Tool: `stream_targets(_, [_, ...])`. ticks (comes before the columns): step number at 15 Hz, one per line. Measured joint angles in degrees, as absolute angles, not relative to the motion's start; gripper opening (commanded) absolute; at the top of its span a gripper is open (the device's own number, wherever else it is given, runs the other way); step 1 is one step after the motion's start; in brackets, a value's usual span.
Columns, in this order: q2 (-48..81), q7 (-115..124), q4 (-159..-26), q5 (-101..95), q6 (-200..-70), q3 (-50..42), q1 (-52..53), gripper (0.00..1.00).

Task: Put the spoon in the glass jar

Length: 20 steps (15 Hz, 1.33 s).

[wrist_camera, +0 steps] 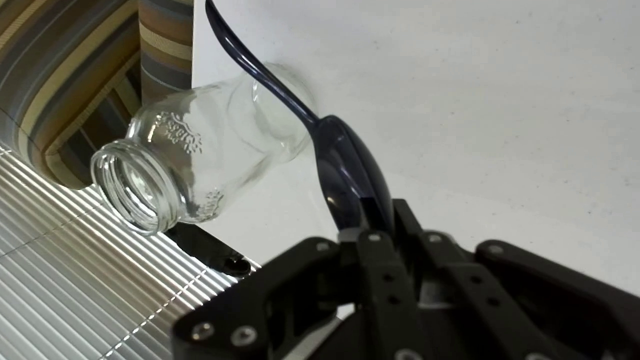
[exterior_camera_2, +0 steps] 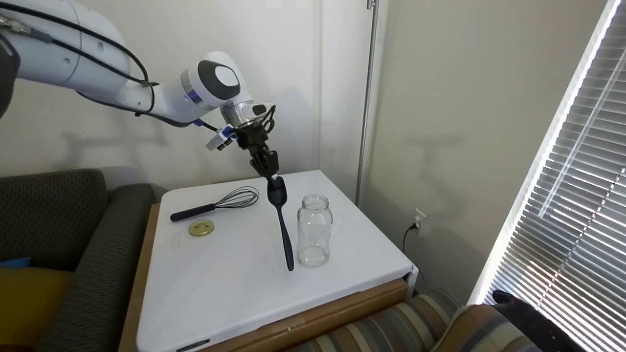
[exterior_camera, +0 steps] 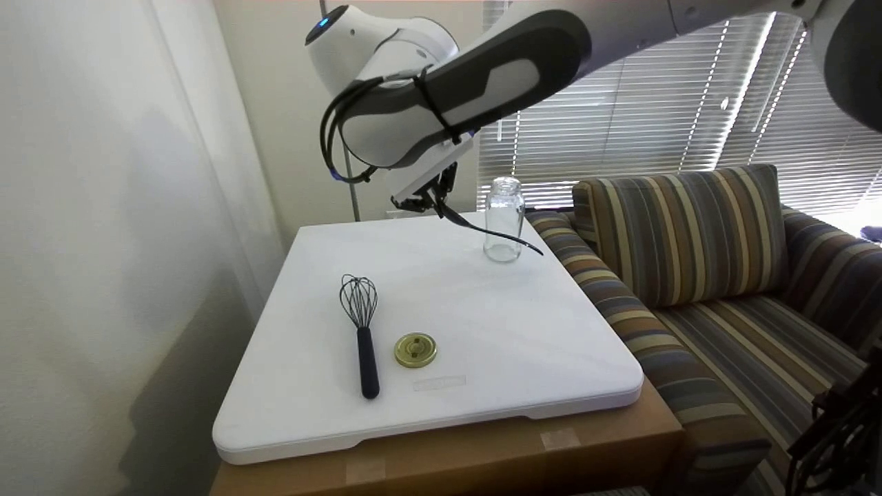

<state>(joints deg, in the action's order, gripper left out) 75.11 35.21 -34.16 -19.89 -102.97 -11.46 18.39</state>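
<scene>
The black spoon (exterior_camera: 482,228) is held by its bowl end, with its long handle slanting down; it also shows in an exterior view (exterior_camera_2: 278,193) and in the wrist view (wrist_camera: 345,160). My gripper (wrist_camera: 385,212) is shut on the bowl, which also shows in both exterior views (exterior_camera: 437,196) (exterior_camera_2: 272,175). The clear glass jar (exterior_camera_2: 314,232) stands upright and open-topped on the white table, beside the handle. In an exterior view the handle crosses in front of the jar (exterior_camera: 503,220). In the wrist view the handle passes over the jar's (wrist_camera: 210,140) base end. The handle is outside the jar.
A black-handled whisk (exterior_camera: 368,362) and a yellowish round lid (exterior_camera: 415,350) lie on the white table (exterior_camera: 524,344). A striped sofa (exterior_camera: 675,241) stands against one table side. A wall and a metal pole (exterior_camera_2: 368,107) are behind the table.
</scene>
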Motion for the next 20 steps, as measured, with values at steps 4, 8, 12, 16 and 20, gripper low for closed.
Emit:
stream_targets(4, [73.53, 32.59, -34.16, -18.78, -102.49, -10.77, 18.19, 0.02])
stream_targets(8, [71.36, 28.41, -34.15, -16.51, -102.5, -8.86, 17.47, 0.02])
stream_targets(12, [68.73, 23.77, -34.11, -13.6, -102.62, -6.31, 16.01, 0.02])
stream_targets(16, [66.08, 20.97, -34.07, -12.01, -102.62, -4.57, 14.71, 0.02])
stream_targets(20, [63.83, 19.74, -34.03, -11.39, -102.68, -3.75, 13.04, 0.02])
